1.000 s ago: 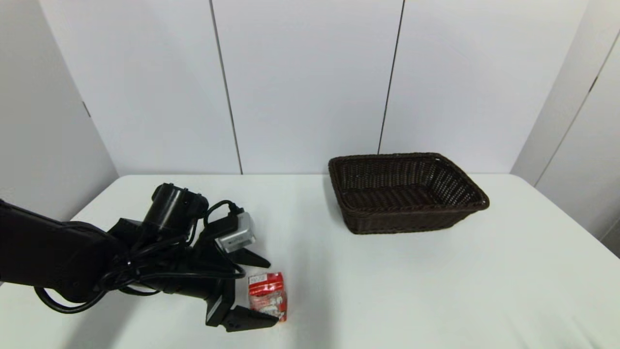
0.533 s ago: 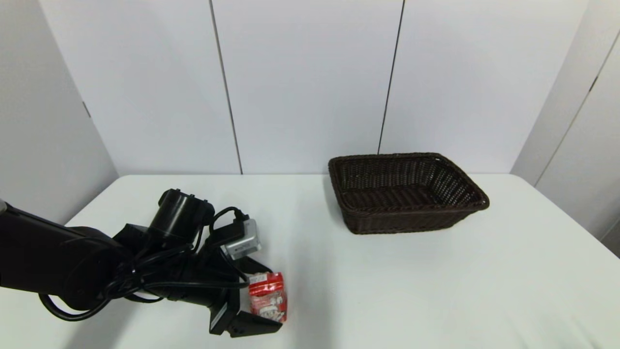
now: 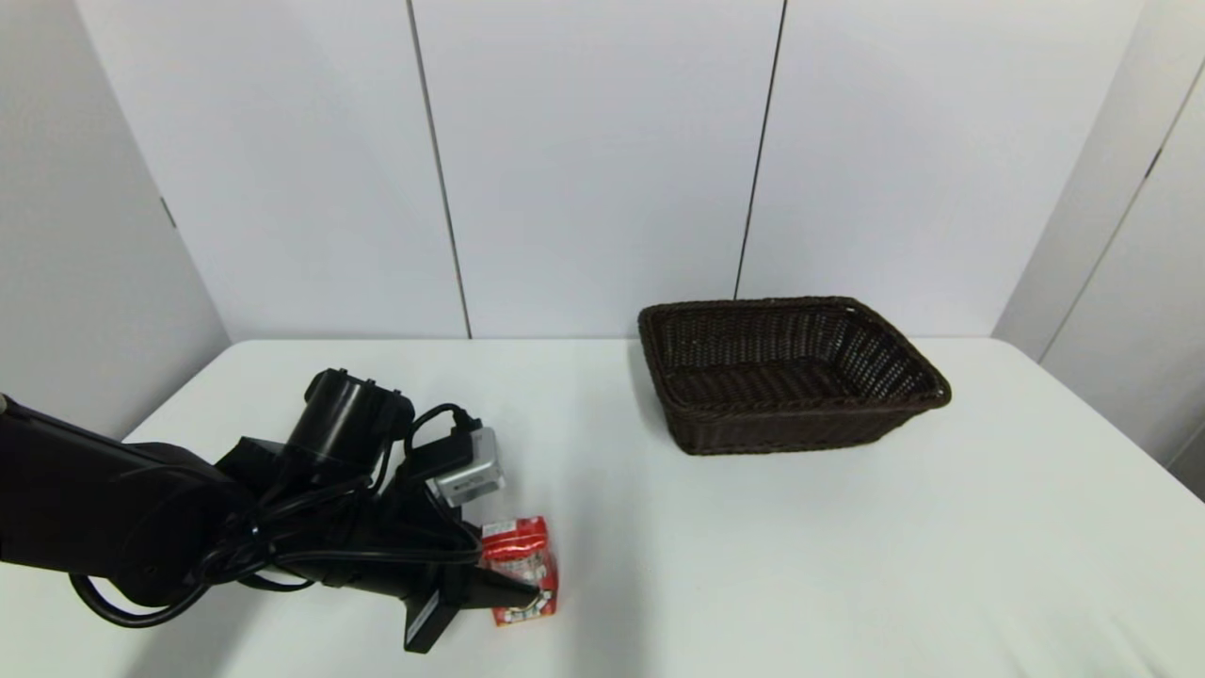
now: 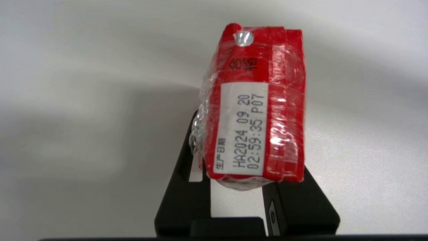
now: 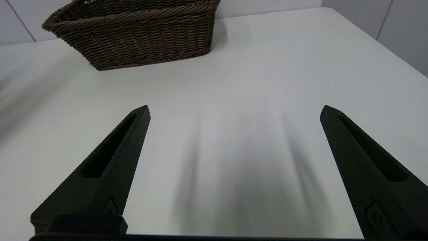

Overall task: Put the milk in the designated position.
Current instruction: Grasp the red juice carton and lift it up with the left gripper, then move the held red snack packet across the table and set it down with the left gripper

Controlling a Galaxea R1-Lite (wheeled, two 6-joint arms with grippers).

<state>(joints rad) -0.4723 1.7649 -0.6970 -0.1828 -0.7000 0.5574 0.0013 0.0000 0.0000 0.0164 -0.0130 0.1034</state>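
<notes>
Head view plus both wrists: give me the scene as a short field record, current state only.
milk: small red box-shaped carton, upright on the table's near left part
left tool: shut on the carton, fingers on opposite sides
carton top: white date label, seen in the left wrist view
right tool: open, holding nothing, over bare table
basket: dark brown woven rectangular basket, far right of centre, nothing visible inside
table: white

Left arm gripping, right arm idle.
Left end effector (image 3: 513, 574) reaches low from the left, fingers clamped on the milk (image 3: 522, 568); right end effector (image 5: 234, 112) hovers, fingers spread wide.
</notes>
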